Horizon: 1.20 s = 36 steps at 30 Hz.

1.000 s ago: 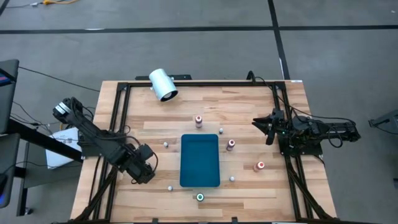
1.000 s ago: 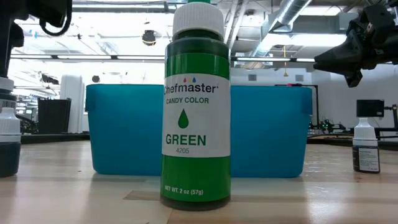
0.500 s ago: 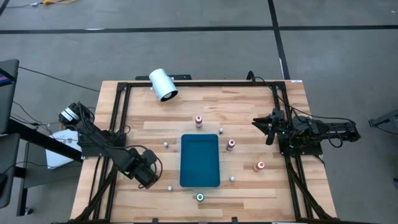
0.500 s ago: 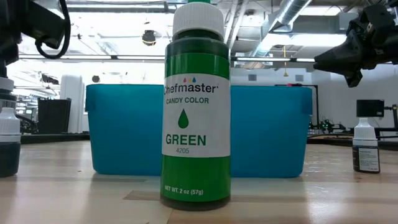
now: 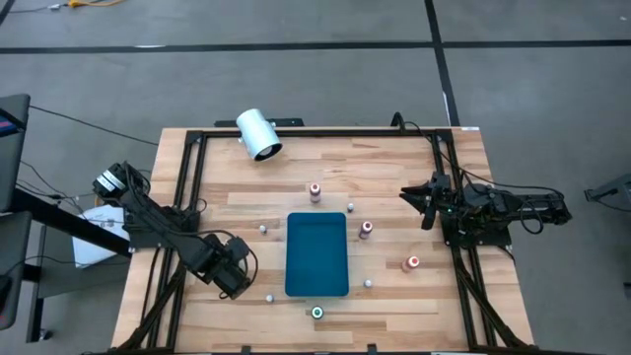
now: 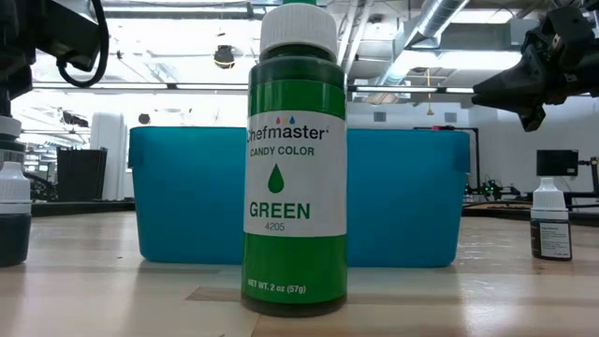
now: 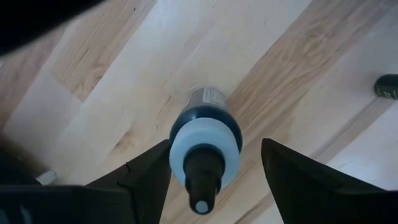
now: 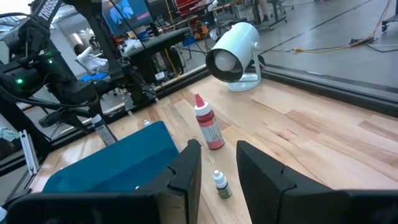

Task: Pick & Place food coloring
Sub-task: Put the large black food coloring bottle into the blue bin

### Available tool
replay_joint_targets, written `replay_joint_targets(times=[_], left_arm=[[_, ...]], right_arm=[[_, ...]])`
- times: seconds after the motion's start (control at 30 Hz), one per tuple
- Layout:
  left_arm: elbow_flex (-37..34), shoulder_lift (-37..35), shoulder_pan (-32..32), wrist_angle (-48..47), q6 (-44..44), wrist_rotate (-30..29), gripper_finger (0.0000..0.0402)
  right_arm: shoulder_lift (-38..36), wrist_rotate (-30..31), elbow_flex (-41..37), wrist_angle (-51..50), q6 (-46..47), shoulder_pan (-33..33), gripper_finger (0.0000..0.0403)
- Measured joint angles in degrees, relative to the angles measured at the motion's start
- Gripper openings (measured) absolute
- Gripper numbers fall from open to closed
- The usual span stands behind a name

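Several food coloring bottles stand upright on the wooden table around a blue bin: red-topped ones, a green one, and small whitish-capped ones. My left gripper is open and hovers over a large dark-bodied bottle with a white cap. In the left wrist view its fingers stand on either side of the cap without touching it. My right gripper is open and waits above the table's right side.
A big white cylinder lies at the table's far left. Black frame rails run along the table's edges. A small dark bottle stands right of the bin. Bare wood shows on the near left.
My left gripper has come down a little above the large white-capped bottle. The bottles have stayed where they were.
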Motion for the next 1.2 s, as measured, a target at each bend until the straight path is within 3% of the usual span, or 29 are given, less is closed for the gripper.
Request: replay_joint_targets(times=[0.43,0.87,1.2], left_arm=[[0.0,-0.1,0.0,0.4,0.1,-1.5,0.0128],[0.0,-1.7,0.2,0.4,0.0,-2.6,0.0125],[0.0,-14.2,0.2,1.1,-0.3,-7.8,0.0126]], right_arm=[[0.0,0.0,0.0,0.0,0.0,0.0,0.0093],[0.0,0.0,0.0,0.0,0.0,0.0,0.0093],[0.0,0.0,0.0,0.0,0.0,0.0,0.0093]])
